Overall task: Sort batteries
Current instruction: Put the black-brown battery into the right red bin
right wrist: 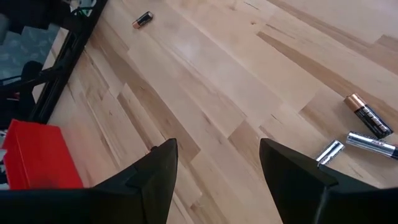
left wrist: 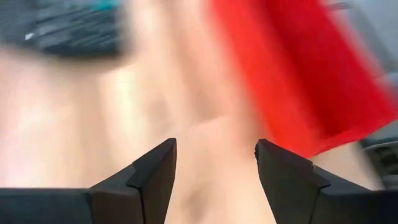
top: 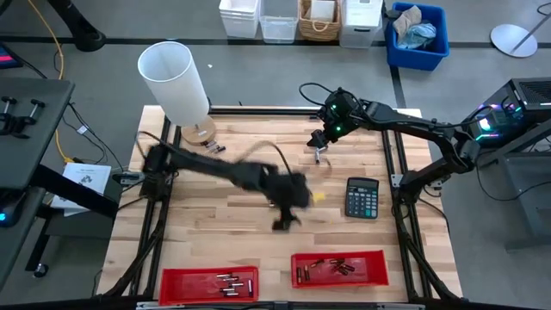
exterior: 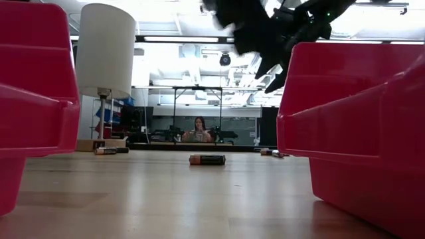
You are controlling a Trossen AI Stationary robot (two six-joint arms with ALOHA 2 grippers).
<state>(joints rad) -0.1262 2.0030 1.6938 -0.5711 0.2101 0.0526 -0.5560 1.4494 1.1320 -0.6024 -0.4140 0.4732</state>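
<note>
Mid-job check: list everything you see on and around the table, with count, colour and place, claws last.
Bins: two, red, table's near edge, both holding batteries.
Loose batteries: at least four, dark and silvery, scattered on the wood; exact total unclear.
Calculator: one, black, right of centre.
Lamp: one, white shade, far left corner.
Crates: several, white, wicker and blue, floor beyond the table.
Person: one, seated far behind.
Left claw: open, empty, mid-table, blurred.
Right claw: open, empty, over the far side.

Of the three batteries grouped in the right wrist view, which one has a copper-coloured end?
The dark battery, lying farthest from the right tool; the other two, the long silver battery and the short silver battery, are silvery all over.
</note>
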